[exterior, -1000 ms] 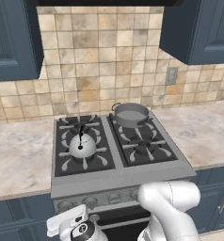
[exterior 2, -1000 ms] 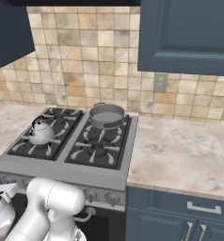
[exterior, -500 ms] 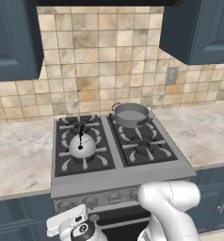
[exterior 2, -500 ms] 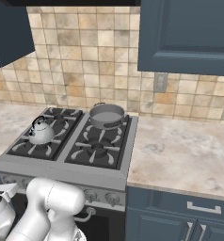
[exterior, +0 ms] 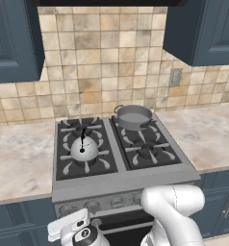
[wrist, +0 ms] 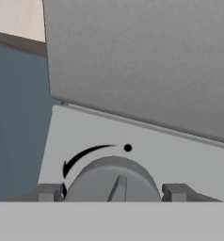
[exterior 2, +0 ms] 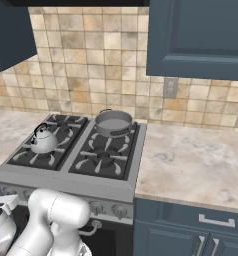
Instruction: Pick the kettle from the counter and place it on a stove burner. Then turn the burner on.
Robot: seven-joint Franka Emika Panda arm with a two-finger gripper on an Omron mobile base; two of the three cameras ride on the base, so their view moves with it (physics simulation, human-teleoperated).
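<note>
The first half looks done to me: the small squat silver-grey kettle (exterior: 84, 148) with its thin black upright handle sits on the round black front-left stove burner (exterior: 85, 159), its star of light grey grate prongs showing all round it, and it no longer stands on the beige-cream marbled stone counter (exterior: 18, 158) to the left of the stove. What is left, as I judge it, is turning that burner on.

My hand (wrist: 113, 192) is down at the stove's grey front panel, below the kettle. Its two dark fingertips (wrist: 48, 192) stand either side of a round grey control knob (wrist: 112, 181), spread wider than the knob, with a sliver of gap at each side; I read it as released and not yet gripping. The knob's ridge points nearly straight up at a black dot on the panel, with a curved black arrow (wrist: 83, 157) sweeping away to its left, so I take it as not yet turned.

By count: one kettle, one wide grey two-handled pot (exterior: 133, 116) on the burner behind and to the right of the kettle, four burners, and one knob between my fingertips.
</note>
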